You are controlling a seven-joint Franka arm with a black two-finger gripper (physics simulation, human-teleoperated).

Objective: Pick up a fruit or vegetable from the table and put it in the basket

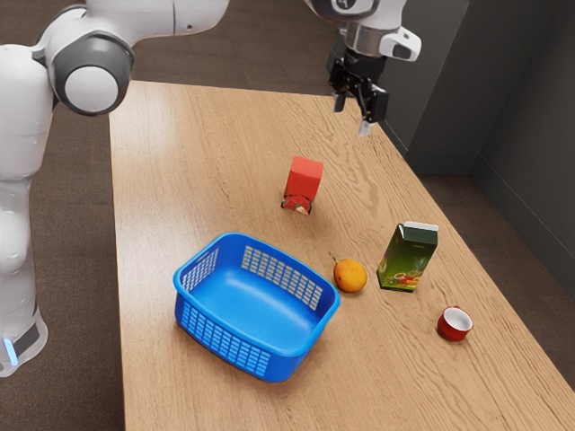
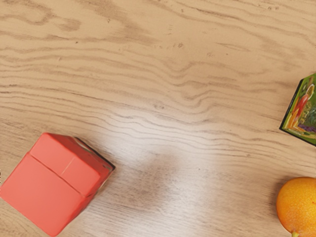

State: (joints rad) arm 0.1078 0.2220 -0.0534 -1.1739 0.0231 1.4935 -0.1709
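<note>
My gripper (image 1: 351,116) is high over the table's far part in the exterior view, its two fingers apart and nothing between them. The orange fruit (image 1: 350,276), with a small stem, lies on the table just outside the blue basket (image 1: 191,310), well away from the gripper. Inside, the basket holds nothing. In the wrist view the fruit (image 2: 299,205) is partly cut off by the picture's edge.
A red box (image 1: 304,182) (image 2: 47,185) stands on the table (image 1: 198,162) between gripper and basket. Close to the fruit is a green carton (image 1: 409,256) (image 2: 306,111) standing upright. Beyond it sits a small red cup (image 1: 454,326) with a white inside.
</note>
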